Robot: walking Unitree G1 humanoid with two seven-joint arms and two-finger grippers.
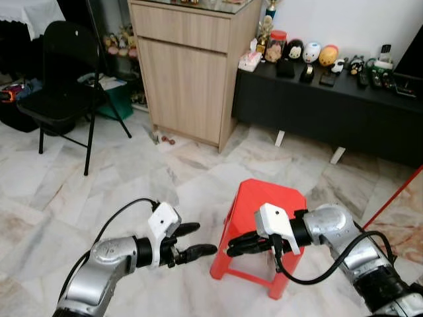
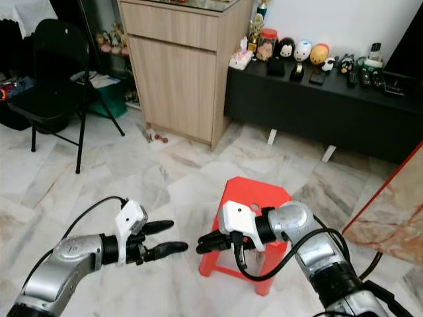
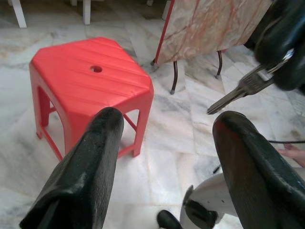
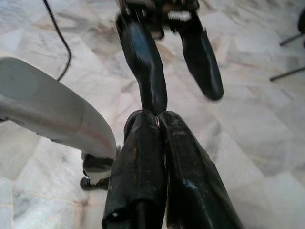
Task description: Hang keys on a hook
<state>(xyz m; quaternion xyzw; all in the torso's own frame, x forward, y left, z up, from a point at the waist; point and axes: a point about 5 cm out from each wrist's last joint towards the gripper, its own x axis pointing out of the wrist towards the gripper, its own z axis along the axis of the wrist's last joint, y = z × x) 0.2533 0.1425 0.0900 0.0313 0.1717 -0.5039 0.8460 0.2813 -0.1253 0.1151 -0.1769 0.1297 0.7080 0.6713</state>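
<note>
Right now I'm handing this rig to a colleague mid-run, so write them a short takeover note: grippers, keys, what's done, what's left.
Right gripper: shut on the keys, whose blade pokes out from its fingers; held in front of the red stool.
Left gripper: open, holding nothing, facing the right gripper with a gap between them, above the marble floor.
Done: keys are picked up and gripped.
Left: find a hook, carry the keys there and hang them. I can make out no hook near the wooden cabinet or the black sideboard.
</note>
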